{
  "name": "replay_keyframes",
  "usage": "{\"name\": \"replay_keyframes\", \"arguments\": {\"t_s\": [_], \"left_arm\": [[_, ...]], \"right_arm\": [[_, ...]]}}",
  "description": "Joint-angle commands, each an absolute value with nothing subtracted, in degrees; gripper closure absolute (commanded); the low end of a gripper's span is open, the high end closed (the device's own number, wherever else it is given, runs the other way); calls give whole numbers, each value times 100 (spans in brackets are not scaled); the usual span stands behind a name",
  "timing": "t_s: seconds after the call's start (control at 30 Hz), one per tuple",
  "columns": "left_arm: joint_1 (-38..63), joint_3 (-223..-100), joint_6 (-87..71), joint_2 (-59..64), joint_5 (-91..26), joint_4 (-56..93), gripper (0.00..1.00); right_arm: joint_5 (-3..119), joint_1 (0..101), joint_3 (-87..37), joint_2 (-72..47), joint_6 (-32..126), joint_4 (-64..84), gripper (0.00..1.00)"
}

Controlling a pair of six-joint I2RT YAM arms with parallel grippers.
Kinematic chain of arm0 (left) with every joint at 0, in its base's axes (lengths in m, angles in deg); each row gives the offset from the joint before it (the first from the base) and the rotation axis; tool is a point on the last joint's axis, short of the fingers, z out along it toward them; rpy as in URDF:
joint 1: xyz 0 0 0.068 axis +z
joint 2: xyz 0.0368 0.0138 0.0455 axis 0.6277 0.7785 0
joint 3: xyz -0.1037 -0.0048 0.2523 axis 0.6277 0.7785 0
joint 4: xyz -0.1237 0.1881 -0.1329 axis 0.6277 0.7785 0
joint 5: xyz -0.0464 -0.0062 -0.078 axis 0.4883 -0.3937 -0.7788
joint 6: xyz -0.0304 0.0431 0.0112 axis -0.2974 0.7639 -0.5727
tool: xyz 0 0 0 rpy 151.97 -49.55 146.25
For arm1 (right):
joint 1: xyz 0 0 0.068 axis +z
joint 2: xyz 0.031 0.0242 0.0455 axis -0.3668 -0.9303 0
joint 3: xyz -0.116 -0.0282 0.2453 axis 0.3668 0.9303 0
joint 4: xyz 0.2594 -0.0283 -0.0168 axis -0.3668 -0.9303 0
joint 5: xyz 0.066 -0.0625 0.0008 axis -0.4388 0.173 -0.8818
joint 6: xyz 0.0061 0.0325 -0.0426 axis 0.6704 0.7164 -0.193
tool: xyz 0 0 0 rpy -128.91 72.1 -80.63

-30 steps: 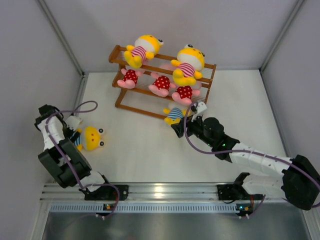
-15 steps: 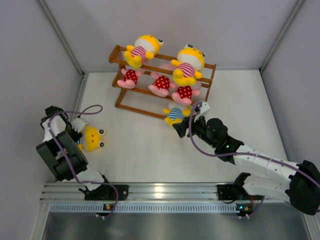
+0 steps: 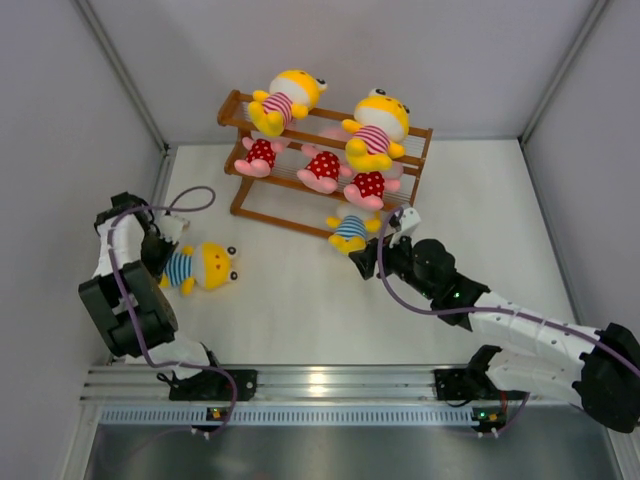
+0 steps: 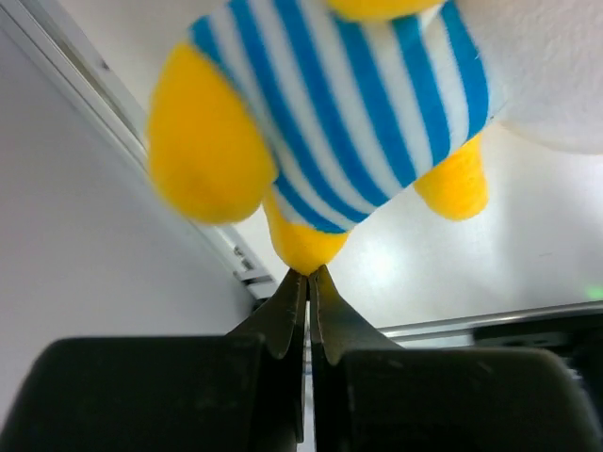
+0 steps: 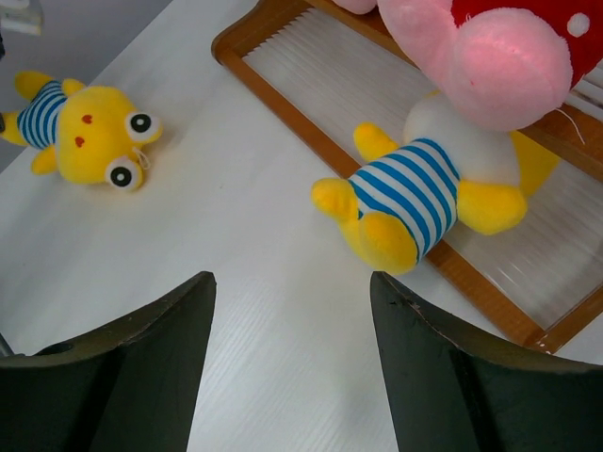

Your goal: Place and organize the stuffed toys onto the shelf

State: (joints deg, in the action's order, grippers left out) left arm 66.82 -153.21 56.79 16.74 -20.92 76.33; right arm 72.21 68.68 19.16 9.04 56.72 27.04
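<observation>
Seen from above, a loose stuffed toy [image 3: 200, 267] lies on its back at the left side of the white counter [image 3: 300, 320], well apart from the shelf [image 3: 232, 108]. Its long axis runs left to right, with the head pointing toward the middle of the counter and the feet toward the left pincer [image 3: 160, 258]. It is yellow with a blue-and-white striped shirt, two round black-and-white eyes and small red marks on its face [image 5: 85, 132]. In the left wrist view its striped belly [image 4: 349, 104] fills the top of the picture. The left pincer [image 4: 308, 278] is clenched, its fingers pressed together and their tips touching one yellow foot; whether any plush is nipped between them cannot be told. The brown wooden shelf stands at the back of the counter. Its top tier carries two yellow toys in pink-striped shirts, one left [image 3: 285, 100] and one right [image 3: 378, 125]. The middle tier carries three pink toys in red white-dotted outfits [image 3: 322, 168]. A second blue-striped toy [image 5: 424, 202] lies on the bottom tier, legs over the front rail. The right pincer [image 5: 292, 367] hangs just in front of it, spread wide and holding nothing
</observation>
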Motion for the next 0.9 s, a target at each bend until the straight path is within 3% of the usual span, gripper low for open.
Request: {"name": "replay_keyframes", "arguments": {"t_s": [0.0, 0.23, 0.5, 0.87], "left_arm": [[6551, -16264, 3902, 1685, -3355, 8803, 100], [5990, -16485, 2396, 1572, -4146, 8858, 100], [5822, -16328, 544, 1379, -6570, 8464, 100], [5637, -15212, -734, -177, -7294, 6601, 100]], "right_arm": [[7278, 6968, 1653, 1003, 5717, 2743, 33], [7384, 7030, 1644, 1205, 5629, 2585, 33], [7542, 7039, 1819, 1425, 5673, 2506, 33], [7639, 7039, 1837, 1496, 5629, 2488, 33]]}}
